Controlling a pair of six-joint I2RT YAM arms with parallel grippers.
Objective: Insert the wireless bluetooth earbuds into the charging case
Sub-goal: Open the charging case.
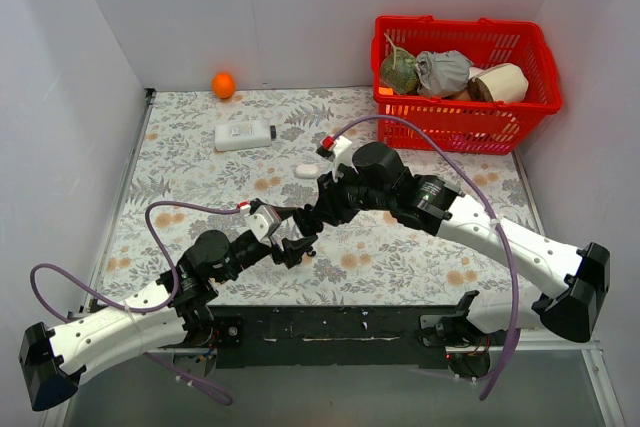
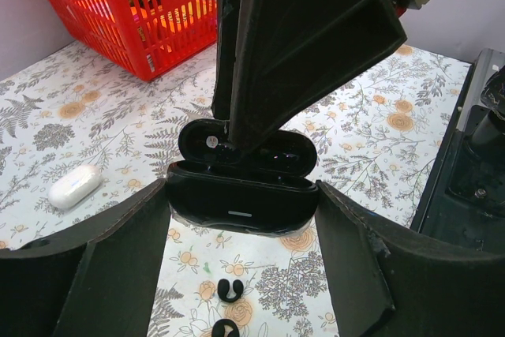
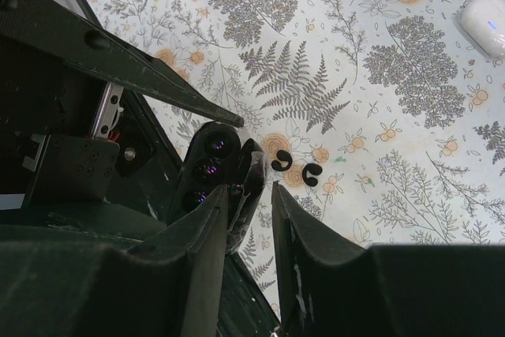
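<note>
The black charging case (image 2: pixel 241 204) stands open, lid up, clamped end to end between the fingers of my left gripper (image 2: pixel 241 191). In the top view this gripper (image 1: pixel 296 247) is at the table's middle front. Two tiny black C-shaped earbuds (image 2: pixel 229 290) lie on the cloth just in front of the case, also seen in the right wrist view (image 3: pixel 282 164). My right gripper (image 3: pixel 248 199) comes down from above, slightly open, straddling the case's open lid. One of its fingers (image 2: pixel 237 116) reaches into the open case. It holds nothing.
A white oval pebble-like case (image 1: pixel 306 170) lies behind the grippers; it also shows in the left wrist view (image 2: pixel 75 187). A white bottle (image 1: pixel 245 134) and an orange (image 1: pixel 223 84) are at the back left. A red basket (image 1: pixel 465 112) with items stands back right.
</note>
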